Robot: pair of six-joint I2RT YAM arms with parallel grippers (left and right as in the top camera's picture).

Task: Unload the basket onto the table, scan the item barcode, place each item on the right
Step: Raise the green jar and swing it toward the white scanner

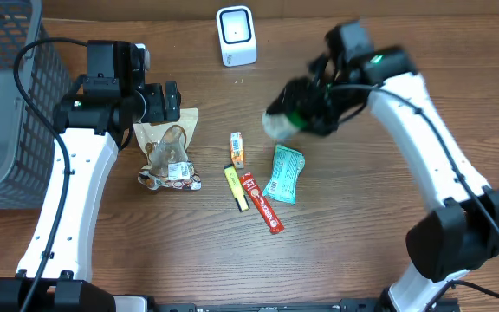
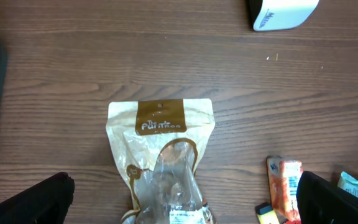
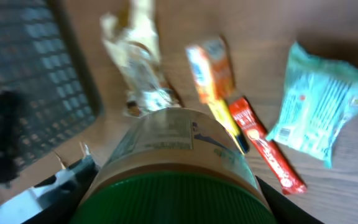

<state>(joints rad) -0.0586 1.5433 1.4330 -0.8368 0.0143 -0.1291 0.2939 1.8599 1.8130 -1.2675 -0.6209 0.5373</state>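
Observation:
A jar (image 1: 282, 121) with a green lid (image 3: 173, 202) and a printed label (image 3: 166, 134) hangs in the air right of the table's middle. My right gripper (image 1: 306, 108) is shut on it; in the right wrist view the jar (image 3: 173, 168) fills the space between the jaws. The white scanner (image 1: 236, 35) stands at the back centre, its corner also showing as the scanner (image 2: 283, 12) in the left wrist view. My left gripper (image 1: 167, 102) hovers open over a brown-and-clear pouch (image 2: 161, 155), its fingers (image 2: 36, 199) wide apart and holding nothing.
A grey mesh basket (image 1: 7, 104) stands at the far left. On the wood lie the pouch (image 1: 168, 152), an orange packet (image 1: 236, 147), a yellow item (image 1: 236, 186), a red stick pack (image 1: 262, 201) and a teal packet (image 1: 286, 173).

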